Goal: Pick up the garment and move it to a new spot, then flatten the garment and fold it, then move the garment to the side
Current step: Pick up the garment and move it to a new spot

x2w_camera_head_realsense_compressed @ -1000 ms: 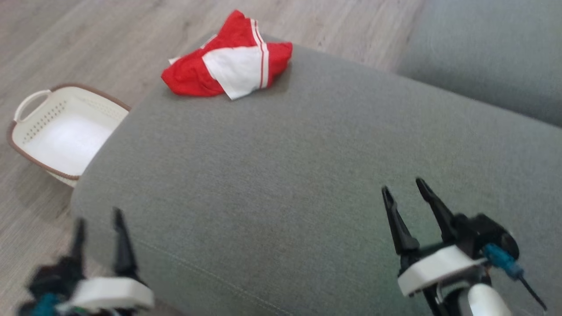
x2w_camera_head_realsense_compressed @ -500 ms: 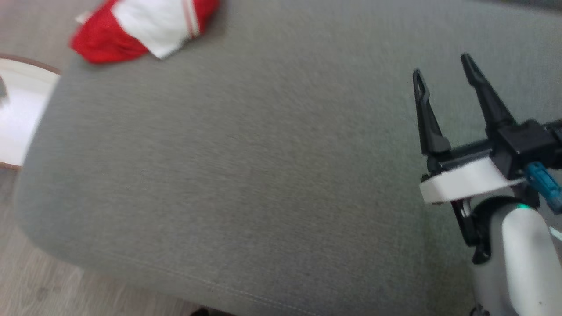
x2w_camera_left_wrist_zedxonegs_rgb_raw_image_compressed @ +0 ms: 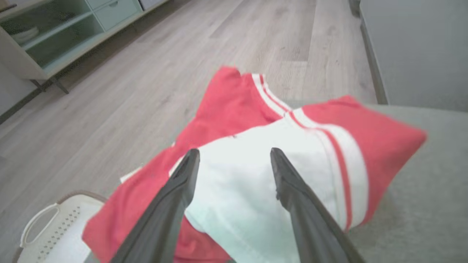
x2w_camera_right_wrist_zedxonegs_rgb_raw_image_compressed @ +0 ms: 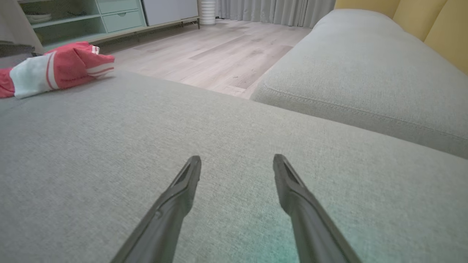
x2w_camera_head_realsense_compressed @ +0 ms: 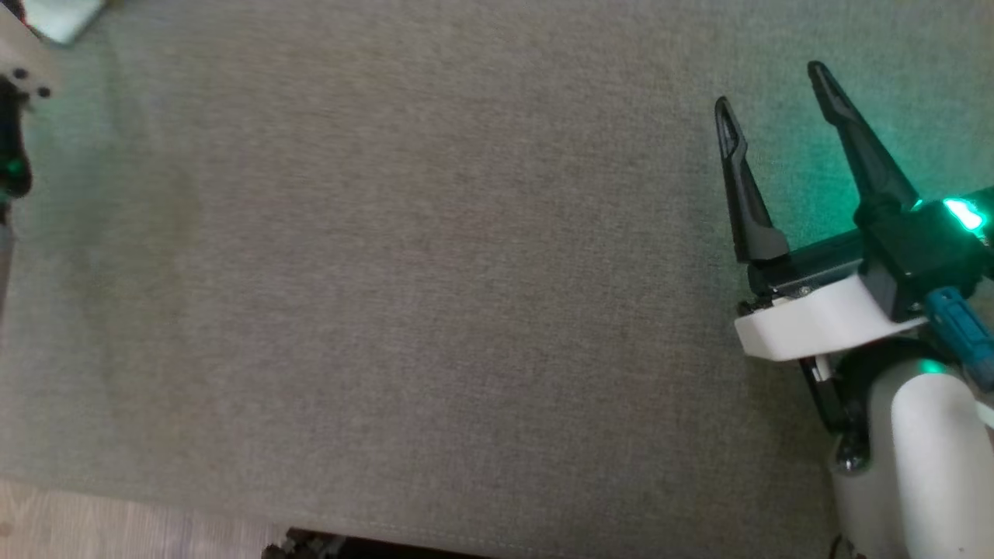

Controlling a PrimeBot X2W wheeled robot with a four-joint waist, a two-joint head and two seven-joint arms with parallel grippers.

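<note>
Your left gripper's (x2w_camera_left_wrist_zedxonegs_rgb_raw_image_compressed: pixel 234 151) fingers stand spread, aimed at the white panel of the garment (x2w_camera_left_wrist_zedxonegs_rgb_raw_image_compressed: pixel 321 146) without gripping it. Your right gripper's (x2w_camera_head_realsense_compressed: pixel 769 87) fingers are likewise spread, over bare cushion (x2w_camera_head_realsense_compressed: pixel 388 272) well apart from it. The garment sits bunched at the cushion's corner edge, so a shallow pinch or a push could tip it toward the basket (x2w_camera_left_wrist_zedxonegs_rgb_raw_image_compressed: pixel 55 226) and floor (x2w_camera_left_wrist_zedxonegs_rgb_raw_image_compressed: pixel 146 73); the wide bare cushion toward your right gripper gives room to lay it out.

I am in the living room of a home. A grey fabric sofa (x2w_camera_right_wrist_zedxonegs_rgb_raw_image_compressed: pixel 365 73) with yellow back cushions (x2w_camera_right_wrist_zedxonegs_rgb_raw_image_compressed: pixel 420 14) stands on a pale wood-plank floor (x2w_camera_right_wrist_zedxonegs_rgb_raw_image_compressed: pixel 219 54). There is a light green cabinet (x2w_camera_right_wrist_zedxonegs_rgb_raw_image_compressed: pixel 109 14) with drawers and open shelves, and grey curtains (x2w_camera_right_wrist_zedxonegs_rgb_raw_image_compressed: pixel 278 11). A cream laundry basket (x2w_camera_left_wrist_zedxonegs_rgb_raw_image_compressed: pixel 44 233) sits on the floor, and a red-and-white garment (x2w_camera_left_wrist_zedxonegs_rgb_raw_image_compressed: pixel 256 164) lies on the sofa seat.
</note>
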